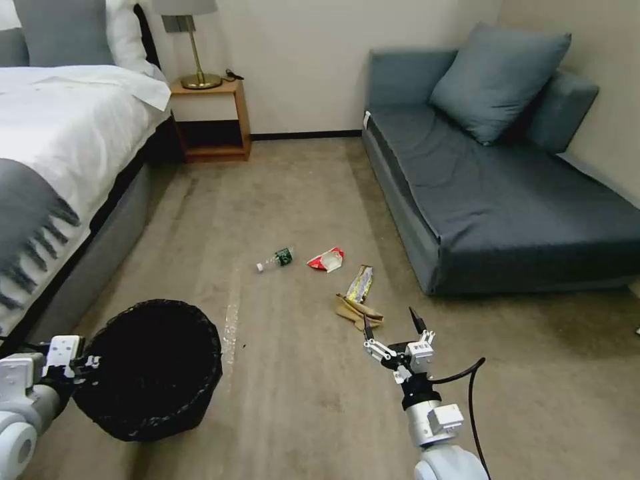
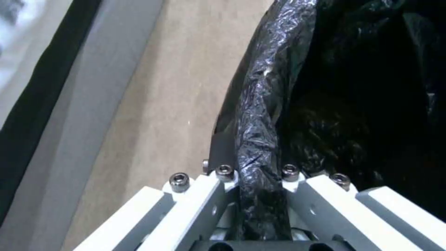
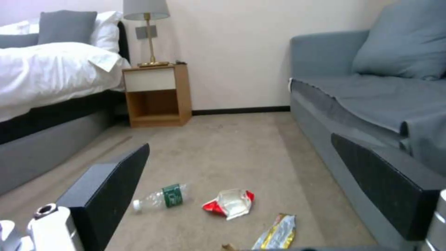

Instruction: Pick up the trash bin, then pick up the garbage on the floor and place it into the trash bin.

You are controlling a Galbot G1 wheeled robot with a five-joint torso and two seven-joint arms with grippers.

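The trash bin point(image 1: 150, 370), lined with a crinkled black bag, hangs at the lower left with my left gripper point(image 1: 85, 370) shut on its left rim. The garbage lies on the carpet ahead: a clear bottle point(image 1: 275, 259) point(image 3: 160, 199) with a green label, a red-and-white packet point(image 1: 327, 259) point(image 3: 230, 204), a yellow-silver foil wrapper point(image 1: 360, 283) point(image 3: 277, 233) and crumpled brown paper point(image 1: 358, 311). My right gripper point(image 1: 392, 325) hovers open just in front of the brown paper, and its two black fingers point(image 3: 109, 188) frame the litter in the right wrist view.
A bed point(image 1: 60, 153) runs along the left and a grey-blue sofa point(image 1: 507, 193) along the right. A wooden nightstand point(image 1: 210, 120) with a lamp stands at the back wall. Open carpet lies between the bed and sofa.
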